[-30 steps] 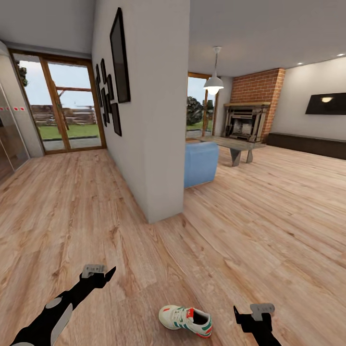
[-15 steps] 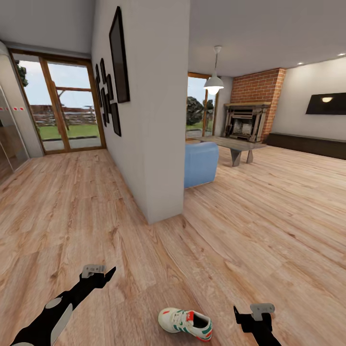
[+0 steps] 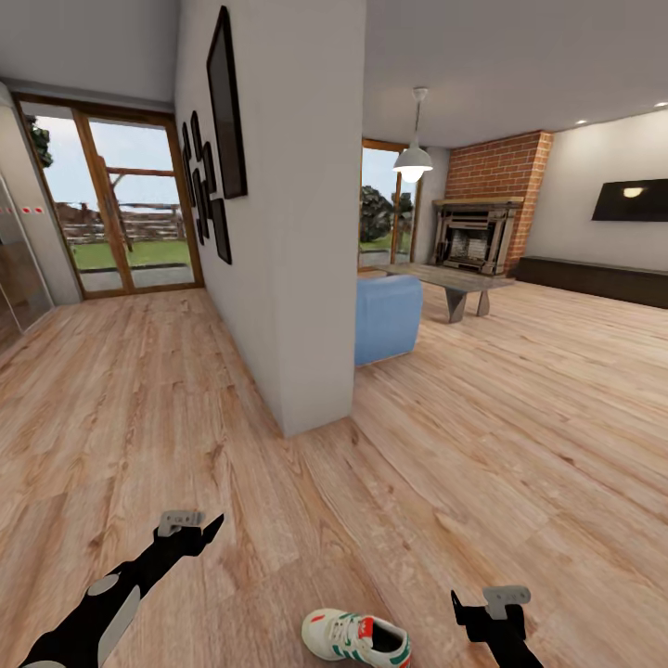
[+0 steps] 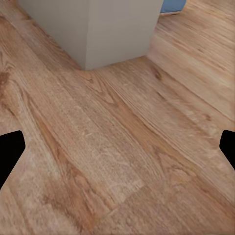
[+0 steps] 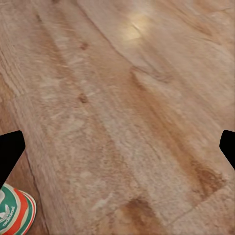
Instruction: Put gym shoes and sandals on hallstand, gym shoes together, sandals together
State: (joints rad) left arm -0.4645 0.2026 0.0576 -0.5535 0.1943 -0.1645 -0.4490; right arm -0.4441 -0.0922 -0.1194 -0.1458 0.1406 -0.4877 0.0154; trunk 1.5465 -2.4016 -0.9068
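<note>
One gym shoe, white with green stripes and a red-orange tongue label, lies on its sole on the corridor floor at the bottom of the head view. Its red-orange-and-green heel appears in the right wrist view. My left gripper hovers open over bare planks to the shoe's left, fingers spread wide. To the shoe's right, my right gripper is open and holds nothing. The sandals and the hallstand are out of view.
A grey-white wall end with dark picture frames juts out ahead, splitting the corridor on the left from the living room on the right. A blue armchair stands behind it. Glass doors close the corridor's far end.
The whole picture has slid slightly, so the camera has moved; the gym shoe now sits lower in the head view. Both arms hold the same pose, grippers still open.
</note>
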